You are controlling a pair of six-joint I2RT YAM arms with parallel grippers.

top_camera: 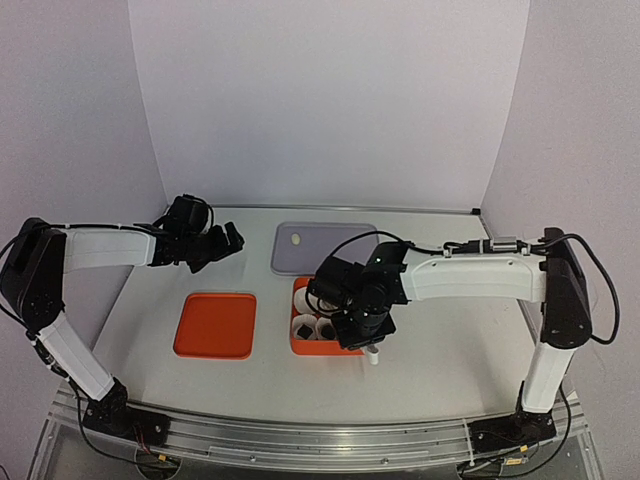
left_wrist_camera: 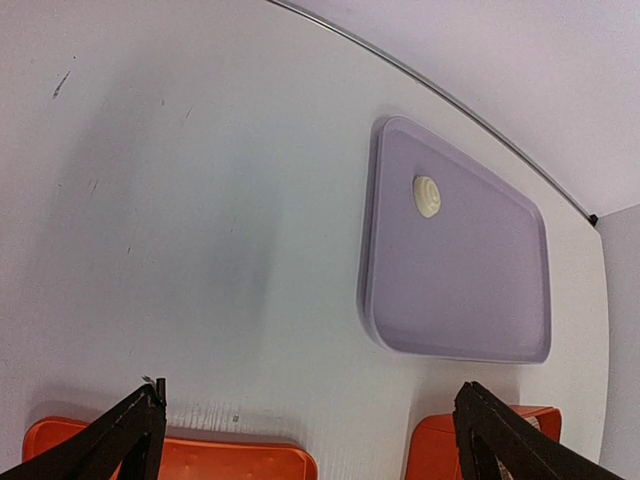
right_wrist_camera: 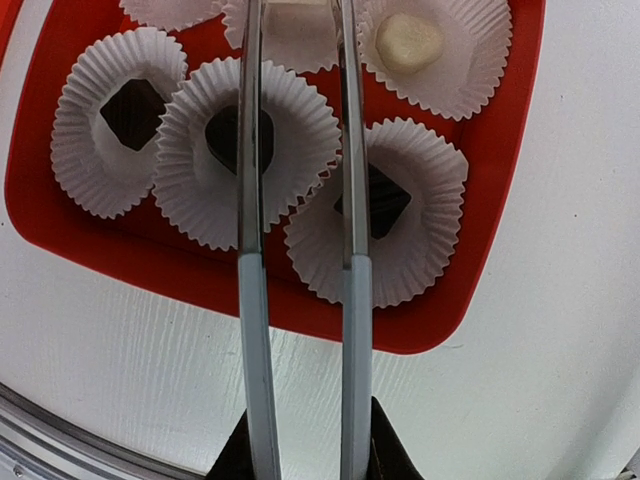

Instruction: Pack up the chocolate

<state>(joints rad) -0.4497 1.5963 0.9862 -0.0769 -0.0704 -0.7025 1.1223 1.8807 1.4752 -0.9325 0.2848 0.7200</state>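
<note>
Chocolate lumps [right_wrist_camera: 133, 112] in pleated paper cups [right_wrist_camera: 190, 195]

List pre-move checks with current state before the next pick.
1. Open left gripper: ok.
2. Last cream chocolate lying clear on the purple tray: ok.
3. Three dark chocolates seated in paper cups: ok.
4. Empty right gripper: cannot tell, its tips are cut off in the wrist view.
5. Free cup left in the orange tray: cannot tell, the far cups are cut off.
</note>
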